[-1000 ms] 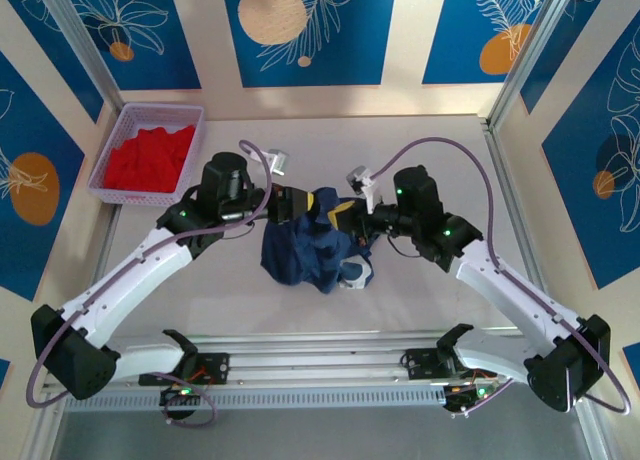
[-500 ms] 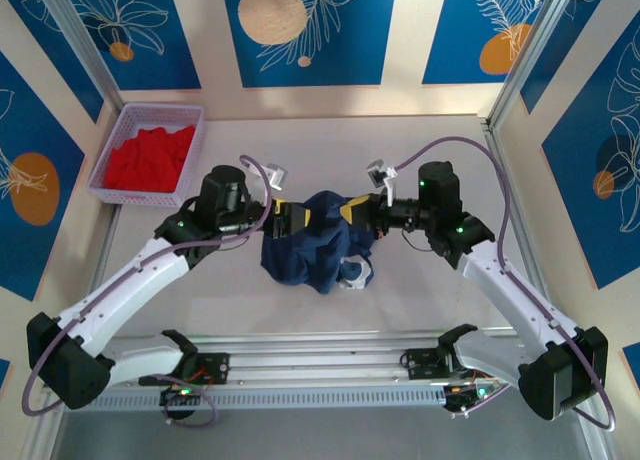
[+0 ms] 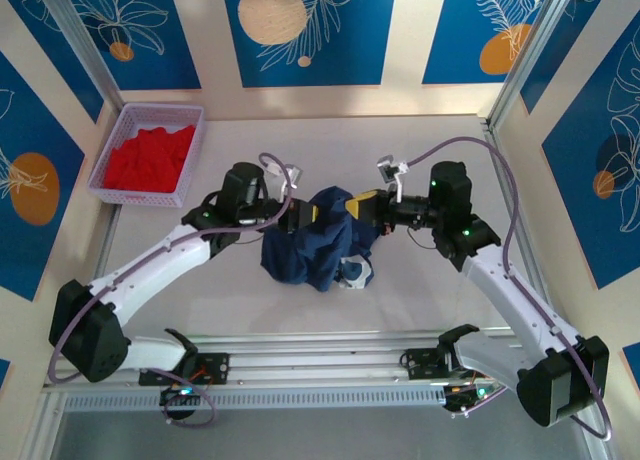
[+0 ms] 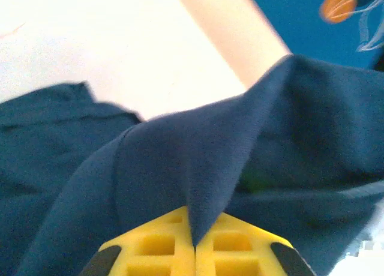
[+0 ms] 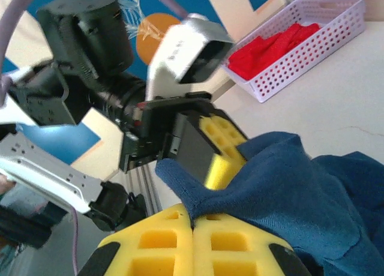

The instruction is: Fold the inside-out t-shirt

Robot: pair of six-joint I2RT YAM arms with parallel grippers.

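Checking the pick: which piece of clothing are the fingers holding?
The navy blue cloth t-shirt, pinched by the left gripper and right gripper; the bright red garment lies apart in the lilac plastic basket.

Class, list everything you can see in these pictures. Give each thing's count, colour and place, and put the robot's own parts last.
t-shirt: one, navy blue, bunched at the middle of the table, top pinched up by both hands
pale patch: one, whitish, at the t-shirt's near right edge
basket: one, lilac, far left corner of the table
red cloth: a heap, count unclear, bright red, inside the basket
table: one, pale grey
wall panels: several, blue with orange discs, around the table
arms: two, white and black, reaching in from the near edge
left hand: one, yellow pads, shut on the t-shirt
right hand: one, yellow pads, shut on the t-shirt
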